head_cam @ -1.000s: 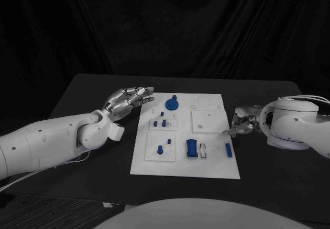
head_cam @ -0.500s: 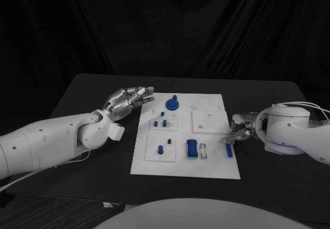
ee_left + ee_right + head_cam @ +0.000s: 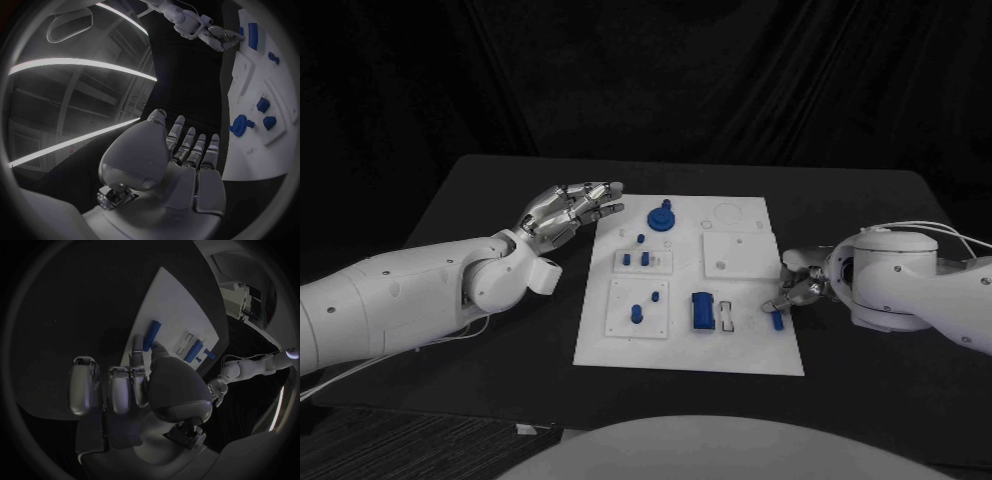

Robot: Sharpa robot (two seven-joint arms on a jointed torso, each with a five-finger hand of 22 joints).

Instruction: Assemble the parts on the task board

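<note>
In the head view, the right hand (image 3: 800, 290) is reaching its fingertips onto the blue bar (image 3: 777, 316) at the task board's (image 3: 747, 355) right edge; a firm pinch seems next. The left hand (image 3: 570, 211) is hovering, fingers apart, upper left of the board. In the right wrist view, fingertips are beside the bar (image 3: 150, 336); whether the fingers are clamping it, nobody can tell.

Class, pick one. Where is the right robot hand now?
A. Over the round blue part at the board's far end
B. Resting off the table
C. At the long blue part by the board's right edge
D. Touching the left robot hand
C: the right robot hand has its fingers at the long blue part near the board's right edge; the right wrist view shows them at its end.
</note>
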